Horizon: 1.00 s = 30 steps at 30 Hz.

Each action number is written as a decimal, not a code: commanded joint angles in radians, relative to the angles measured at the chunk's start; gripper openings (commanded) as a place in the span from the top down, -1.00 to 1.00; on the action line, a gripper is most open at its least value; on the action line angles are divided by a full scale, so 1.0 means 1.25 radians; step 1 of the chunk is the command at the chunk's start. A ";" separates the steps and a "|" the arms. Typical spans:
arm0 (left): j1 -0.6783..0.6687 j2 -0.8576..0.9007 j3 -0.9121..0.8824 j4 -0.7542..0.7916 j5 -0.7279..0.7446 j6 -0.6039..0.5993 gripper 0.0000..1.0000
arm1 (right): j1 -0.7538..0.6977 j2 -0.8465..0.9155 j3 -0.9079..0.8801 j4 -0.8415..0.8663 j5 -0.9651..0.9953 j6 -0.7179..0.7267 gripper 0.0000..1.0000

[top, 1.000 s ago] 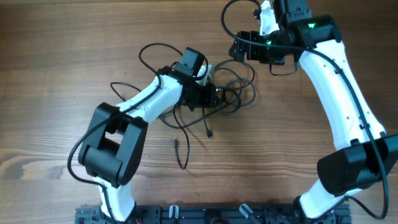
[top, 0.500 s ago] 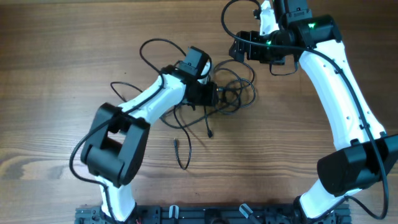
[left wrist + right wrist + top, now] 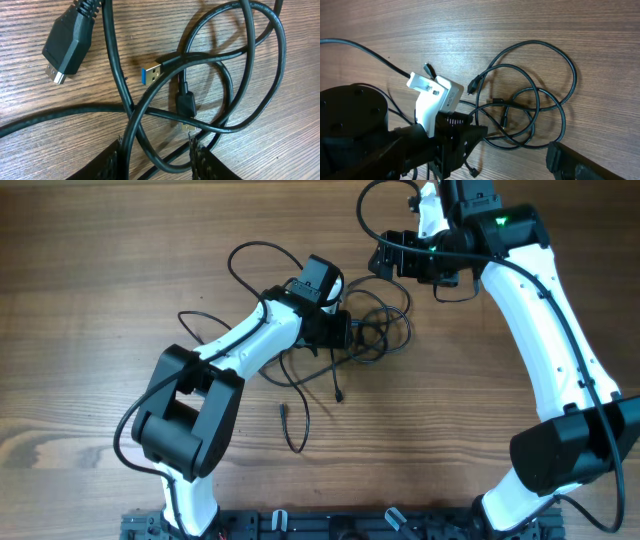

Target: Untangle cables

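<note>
The cables [image 3: 378, 326] lie as a knot of thin black loops mid-table, with one loop [image 3: 256, 256] spreading to the far left and a loose strand [image 3: 292, 426] trailing toward the front. My left gripper [image 3: 345, 332] is low over the knot's left side. In the left wrist view its jaws stand apart around two cable strands [image 3: 150, 150], one resting against the left finger [image 3: 111, 161]. A blue-tongued USB plug [image 3: 152, 74], a large black plug [image 3: 67, 44] and a small plug [image 3: 186, 102] lie ahead. My right gripper [image 3: 384, 256] hovers open beyond the knot, holding nothing.
Bare wooden table surrounds the cables. The two arms' wrists are close together above the knot; in the right wrist view the left arm's black gripper [image 3: 436, 96] fills the lower left. A black rail [image 3: 320, 525] runs along the front edge.
The left wrist has shifted slightly to the right and away over the knot. The right arm has not moved.
</note>
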 commanded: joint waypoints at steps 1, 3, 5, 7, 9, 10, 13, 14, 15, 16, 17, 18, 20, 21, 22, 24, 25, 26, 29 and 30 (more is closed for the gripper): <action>-0.009 0.034 0.006 0.002 -0.010 -0.005 0.19 | -0.001 -0.010 0.008 -0.002 0.014 0.005 -0.85; -0.012 0.042 0.006 0.002 -0.010 -0.008 0.26 | -0.001 -0.010 0.008 -0.001 0.014 0.005 -0.85; -0.016 0.043 0.006 0.007 -0.010 -0.029 0.40 | -0.001 -0.010 0.008 -0.007 0.014 0.006 -0.85; -0.019 0.043 0.006 0.015 -0.010 -0.029 0.71 | -0.001 -0.010 0.008 -0.012 0.014 0.006 -0.85; -0.018 0.043 0.006 0.024 -0.010 -0.028 0.92 | -0.001 -0.010 0.008 -0.012 0.014 0.006 -0.85; -0.015 0.040 0.006 0.027 -0.010 -0.028 0.92 | -0.001 -0.010 0.008 -0.012 0.014 0.006 -0.85; 0.005 0.009 0.020 0.012 0.007 -0.028 0.92 | -0.001 -0.010 0.008 -0.008 0.014 0.006 -0.85; 0.018 -0.022 0.031 -0.003 0.031 -0.028 0.92 | -0.001 -0.010 0.008 -0.003 0.014 0.006 -0.85; 0.033 -0.058 0.047 -0.017 0.064 -0.024 0.92 | -0.001 -0.010 0.008 0.000 0.014 0.007 -0.85; 0.042 -0.082 0.055 -0.020 0.090 -0.022 0.92 | -0.001 -0.010 0.008 0.003 0.014 0.006 -0.85; 0.059 -0.126 0.066 -0.022 0.139 -0.022 0.92 | -0.001 -0.010 0.008 0.007 0.014 0.006 -0.85; 0.074 -0.167 0.070 -0.014 0.185 -0.022 0.92 | -0.001 -0.010 0.008 0.009 0.014 0.006 -0.86; 0.093 -0.228 0.070 -0.002 0.260 -0.022 0.92 | -0.001 -0.010 0.008 0.013 0.014 0.006 -0.86; 0.101 -0.258 0.070 -0.001 0.293 -0.022 0.92 | -0.001 -0.010 0.008 0.015 0.014 0.005 -0.86; 0.107 -0.279 0.070 -0.002 0.312 -0.022 0.92 | -0.001 -0.010 0.008 0.017 0.014 0.006 -0.87; 0.115 -0.313 0.070 -0.008 0.344 -0.023 0.92 | -0.001 -0.010 0.008 0.017 0.014 0.005 -0.86; 0.121 -0.325 0.070 -0.010 0.363 -0.023 0.92 | -0.001 -0.010 0.008 0.017 0.014 0.004 -0.86; 0.125 -0.332 0.070 -0.010 0.378 -0.024 0.91 | -0.001 -0.010 0.008 0.017 0.014 0.003 -0.86; 0.153 -0.343 0.070 0.010 0.470 -0.097 0.92 | -0.001 -0.010 0.008 0.016 0.014 -0.019 -0.86; 0.160 -0.343 0.070 0.014 0.489 -0.120 0.92 | -0.001 -0.010 0.008 0.015 0.012 -0.021 -0.86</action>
